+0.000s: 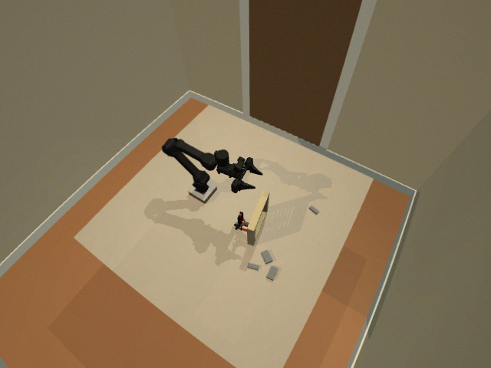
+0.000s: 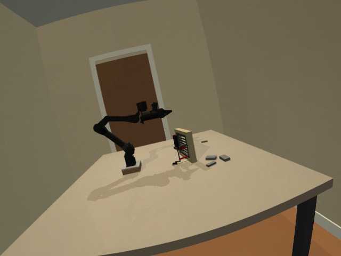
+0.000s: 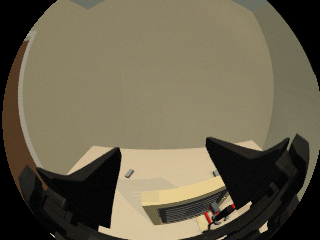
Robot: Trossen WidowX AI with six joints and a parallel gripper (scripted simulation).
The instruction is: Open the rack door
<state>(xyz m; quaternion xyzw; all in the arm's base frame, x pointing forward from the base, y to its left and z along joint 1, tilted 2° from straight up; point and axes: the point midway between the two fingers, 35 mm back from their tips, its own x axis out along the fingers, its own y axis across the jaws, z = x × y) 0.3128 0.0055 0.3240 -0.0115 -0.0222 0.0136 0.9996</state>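
The rack's cream frame [image 1: 258, 212] [image 2: 193, 149] [image 3: 185, 194] stands upright on the table. Its dark barred door [image 2: 181, 140] [image 3: 192, 210] looks shut, lying within the frame. The black handle [image 1: 240, 215] [image 2: 175, 141] [image 3: 223, 214], with red parts, stands out from the door's face on the arm's side and looks upright. My gripper [image 1: 258, 180] [image 2: 171, 111] [image 3: 163, 148] is open and empty. It hangs in the air above the frame's height, clear of the handle and touching nothing. In the wrist view the right finger partly covers the frame's right end.
Grey blocks lie behind and beside the frame: one block [image 1: 314, 209] [image 2: 204, 141] [image 3: 129, 173] is off alone, and three blocks [image 1: 266, 256] [image 2: 211, 157] are grouped near the frame's end. The arm's base [image 1: 202, 192] [image 2: 131, 168] stands on the handle side.
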